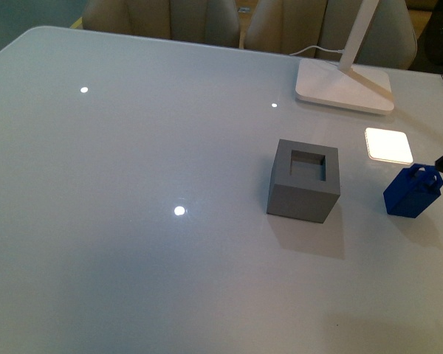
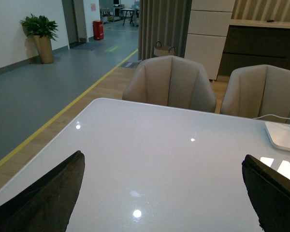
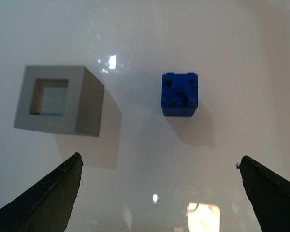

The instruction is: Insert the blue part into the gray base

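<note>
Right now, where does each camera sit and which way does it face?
Front view: on the robot's body, looking down at the matte gray cube with a square hole, the small dark-blue plastic block and the flat white lamp base; no arm clearly shows.
Left wrist view: on the left arm, facing across the glossy white table toward beige chairs; open left hand shows.
Right wrist view: on the right arm, looking down on cube and block; open right hand shows.
Shared: front and right wrist both show cube and block.
</note>
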`<state>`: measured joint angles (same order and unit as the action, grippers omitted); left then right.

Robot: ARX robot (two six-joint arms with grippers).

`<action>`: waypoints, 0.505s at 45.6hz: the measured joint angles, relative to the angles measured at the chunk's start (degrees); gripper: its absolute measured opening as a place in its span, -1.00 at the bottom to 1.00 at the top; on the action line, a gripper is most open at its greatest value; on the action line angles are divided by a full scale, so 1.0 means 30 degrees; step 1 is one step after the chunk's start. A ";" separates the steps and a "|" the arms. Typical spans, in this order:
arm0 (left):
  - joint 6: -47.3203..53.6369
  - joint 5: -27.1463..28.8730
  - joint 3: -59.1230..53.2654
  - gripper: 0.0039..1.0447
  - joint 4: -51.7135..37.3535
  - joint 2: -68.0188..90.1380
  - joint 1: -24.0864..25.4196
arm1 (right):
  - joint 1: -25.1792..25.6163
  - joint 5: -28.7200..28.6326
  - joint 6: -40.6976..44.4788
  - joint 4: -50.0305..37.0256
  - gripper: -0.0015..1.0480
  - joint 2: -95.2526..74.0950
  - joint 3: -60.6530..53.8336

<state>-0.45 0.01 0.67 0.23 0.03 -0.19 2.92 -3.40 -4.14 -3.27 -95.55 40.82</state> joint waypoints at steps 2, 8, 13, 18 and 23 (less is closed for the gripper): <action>0.0000 0.0000 0.0000 0.86 0.0000 0.0000 0.0000 | 0.0036 -0.0029 0.0138 0.0452 0.83 -0.1435 0.1144; 0.0000 0.0000 0.0000 0.86 0.0000 0.0000 0.0000 | 0.0262 0.0255 0.0262 0.1326 0.83 -0.3789 0.3373; 0.0000 0.0000 0.0000 0.86 0.0000 0.0000 0.0000 | 0.0605 0.0437 0.0255 0.1872 0.83 -0.5289 0.4845; 0.0000 0.0000 0.0000 0.86 0.0000 0.0000 0.0000 | 0.0867 0.0415 0.0248 0.2251 0.83 -0.6564 0.5865; 0.0000 0.0000 0.0000 0.86 0.0000 0.0000 0.0000 | 0.0889 0.0401 0.0189 0.2703 0.83 -0.7766 0.6812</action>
<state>-0.45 0.01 0.67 0.23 0.03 -0.19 5.58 -2.20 -3.57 4.84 -118.85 61.25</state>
